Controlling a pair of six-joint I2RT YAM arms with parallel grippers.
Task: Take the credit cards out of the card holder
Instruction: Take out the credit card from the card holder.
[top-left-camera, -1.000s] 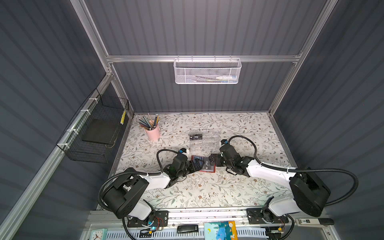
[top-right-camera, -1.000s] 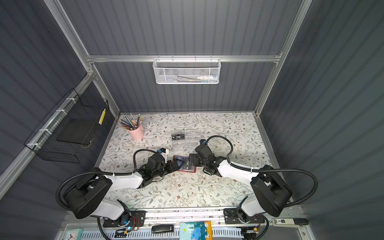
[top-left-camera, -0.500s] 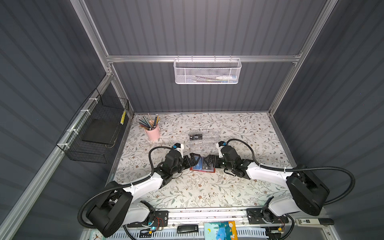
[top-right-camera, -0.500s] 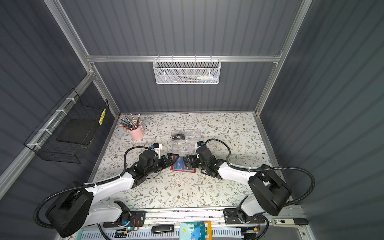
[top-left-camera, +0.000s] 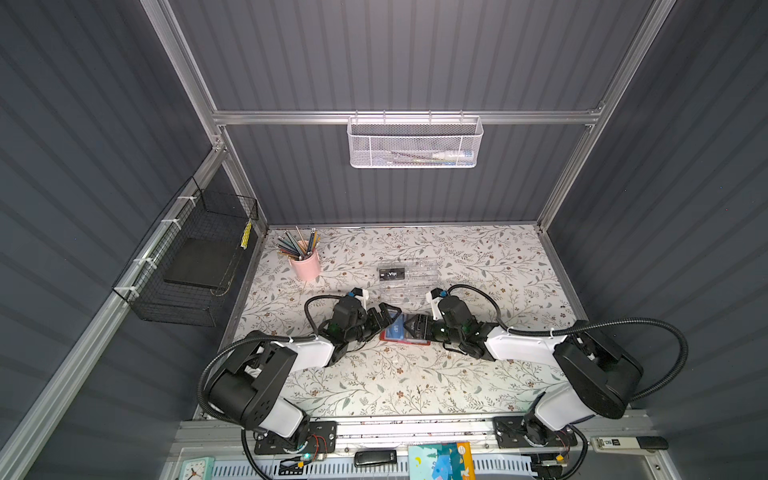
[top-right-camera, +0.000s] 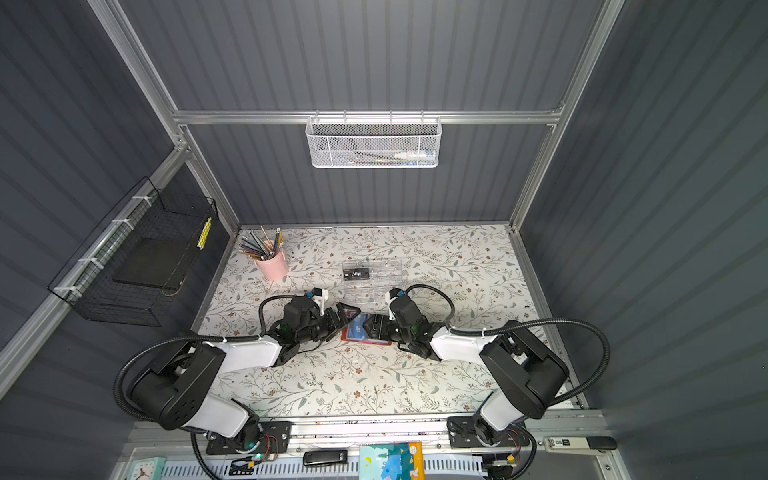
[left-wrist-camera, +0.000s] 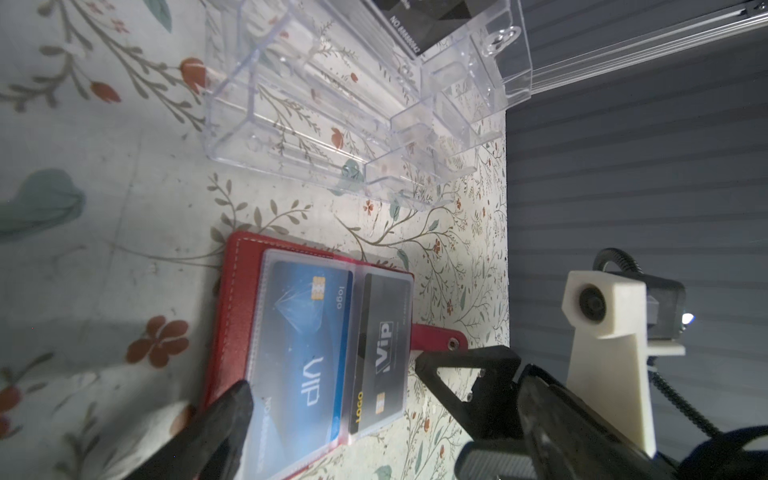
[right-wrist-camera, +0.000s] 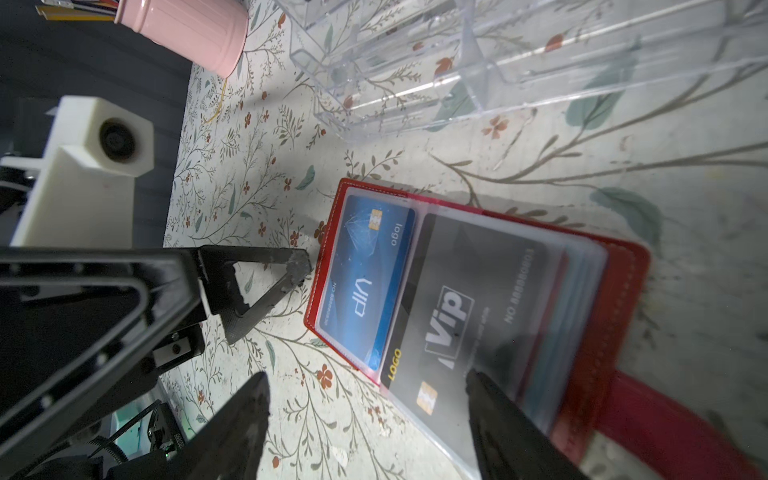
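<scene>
Right wrist view showed the red card holder (right-wrist-camera: 623, 299) lying open on the floral tabletop (right-wrist-camera: 249, 174), near the clear acrylic box (right-wrist-camera: 498, 62). A blue VIP card (right-wrist-camera: 365, 282) and a black VIP card (right-wrist-camera: 457, 307) sat in its sleeves. The right gripper (right-wrist-camera: 365, 390) had its fingers apart, one over the black card's sleeve. In a top view, the left gripper (top-left-camera: 384, 320) stood wide open at the holder's blue-card edge.
</scene>
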